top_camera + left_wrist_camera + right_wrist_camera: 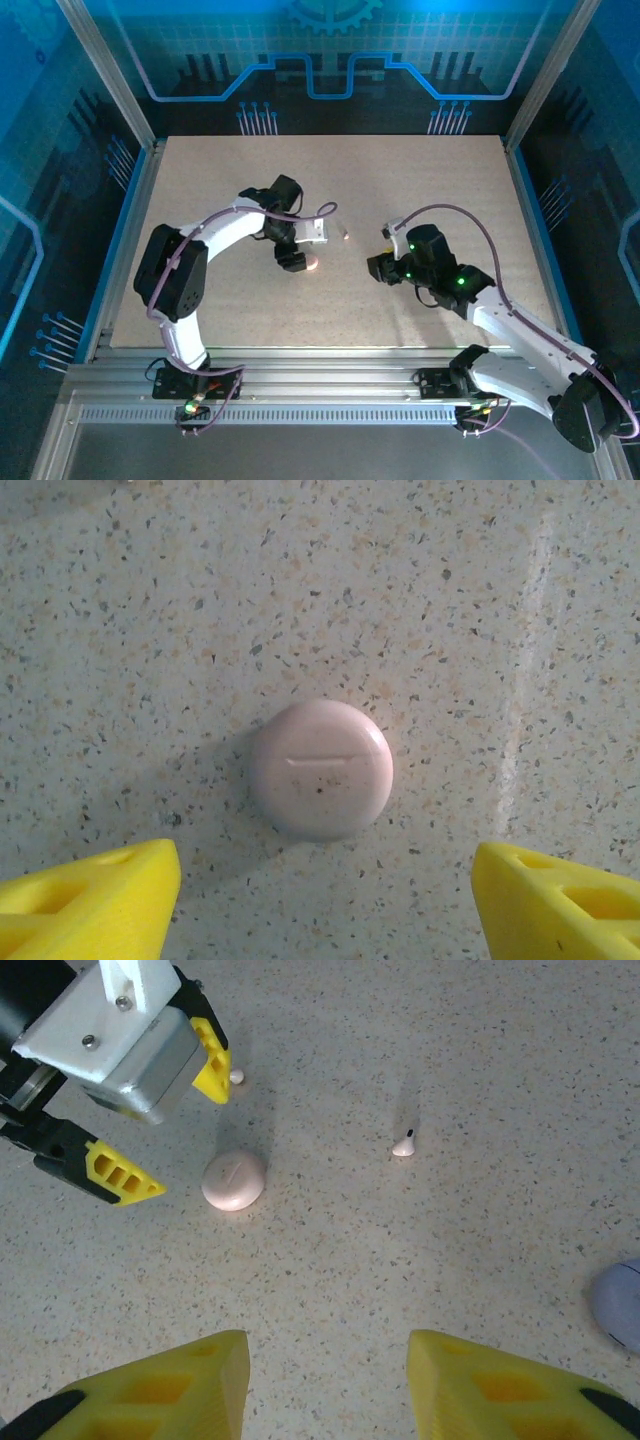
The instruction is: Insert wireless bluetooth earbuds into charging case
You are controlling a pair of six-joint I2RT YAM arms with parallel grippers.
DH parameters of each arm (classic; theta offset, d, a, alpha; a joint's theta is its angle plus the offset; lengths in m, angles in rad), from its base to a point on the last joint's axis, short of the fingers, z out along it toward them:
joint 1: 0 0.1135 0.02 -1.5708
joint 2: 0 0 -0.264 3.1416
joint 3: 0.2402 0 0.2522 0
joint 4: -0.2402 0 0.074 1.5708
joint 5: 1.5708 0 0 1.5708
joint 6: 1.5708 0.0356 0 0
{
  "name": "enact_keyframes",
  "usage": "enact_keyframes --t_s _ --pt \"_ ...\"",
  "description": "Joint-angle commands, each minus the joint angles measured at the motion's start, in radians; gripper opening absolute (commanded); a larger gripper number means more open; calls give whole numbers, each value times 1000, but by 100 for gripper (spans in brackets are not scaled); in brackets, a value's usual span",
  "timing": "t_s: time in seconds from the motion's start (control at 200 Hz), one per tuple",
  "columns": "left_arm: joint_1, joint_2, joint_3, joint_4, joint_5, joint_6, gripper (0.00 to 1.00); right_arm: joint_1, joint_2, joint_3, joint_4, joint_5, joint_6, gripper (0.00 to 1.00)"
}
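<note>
The left tool (325,895) is wide apart above the pink case (320,770) and likely must drop to pinch it; the right tool (328,1380) is apart too, empty.

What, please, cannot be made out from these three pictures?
- Lilac case: right wrist view, cut off by the right edge; lid state unclear.
- Pink case: left wrist view, closed lid hides its inside.
- Pale earbud by the left gripper: right wrist view, too small to tell its shape.
- Other pale earbud: top view, a speck; how it lies unclear.
</note>
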Motion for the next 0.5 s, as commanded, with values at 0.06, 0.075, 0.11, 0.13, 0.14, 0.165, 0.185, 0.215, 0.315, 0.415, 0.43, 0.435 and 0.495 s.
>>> enact_keyframes --t_s 0.06,0.075,0.11,0.13,0.14,0.165,0.185,0.215,0.315,0.415,0.43,0.435,0.495 --pt "-2 38 30 -41 46 95 78 10 23 10 45 4 -27 46" --pt "-3 41 29 -40 48 97 78 10 25 11 46 3 -30 46" --pt "-4 48 29 -36 49 102 78 10 28 12 47 3 -39 46" --pt "-4 51 27 -33 49 105 78 10 29 15 48 4 -42 46" --pt "-4 52 26 -31 49 105 78 10 30 15 48 4 -44 46" --pt "-5 57 26 -27 48 105 78 10 29 14 49 6 -47 46" --pt "-6 60 26 -24 46 105 78 9 30 15 50 7 -50 46" --pt "-8 65 26 -17 42 102 78 10 32 14 50 8 -51 46" --pt "-16 85 28 12 9 76 80 8 33 8 56 10 -51 46" --pt "-21 108 38 21 8 52 80 10 32 -10 81 -12 -60 46" --pt "-22 112 40 22 9 47 80 10 32 -11 85 -18 -61 46" --pt "-22 112 40 22 9 47 80 10 32 -12 87 -19 -63 46" --pt "-27 123 43 22 14 40 80 10 30 -15 91 -30 -68 46"
